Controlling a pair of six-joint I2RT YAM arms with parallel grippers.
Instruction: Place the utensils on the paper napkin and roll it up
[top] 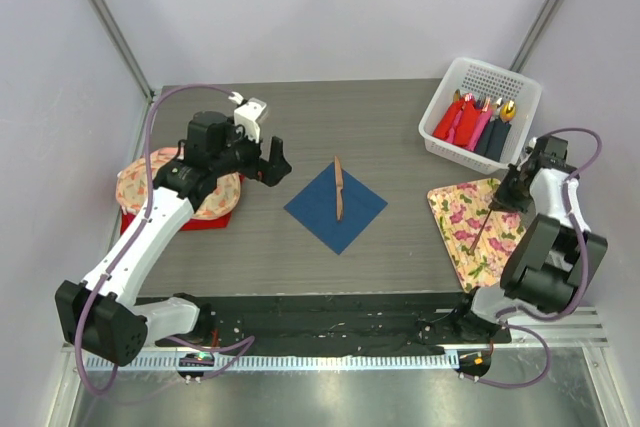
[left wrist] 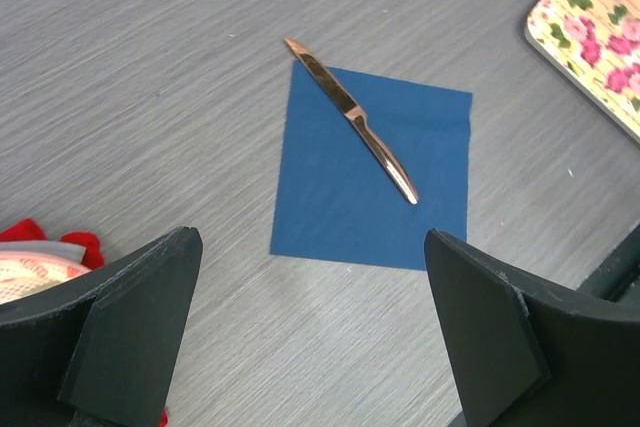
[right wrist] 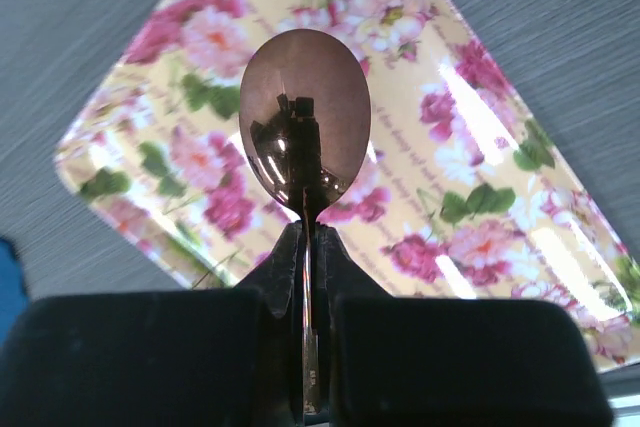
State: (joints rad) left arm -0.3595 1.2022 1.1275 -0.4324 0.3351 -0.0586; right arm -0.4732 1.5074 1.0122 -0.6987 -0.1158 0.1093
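Pinching 1 spoon [right wrist: 305, 117] by its slim handle in the nearly closed right gripper [right wrist: 305, 267], above the floral tray [top: 450, 209]; likely stiff, light, slippery. Hovering with the left gripper [top: 277, 161] wide open, empty, beside the thin, soft paper napkin [top: 320, 212] bearing 1 knife [left wrist: 352, 117].

Grey wood-grain table [top: 400, 127] spreads beneath the left gripper [top: 278, 160]; pale walls [top: 330, 7] rise beyond it, softly lit.
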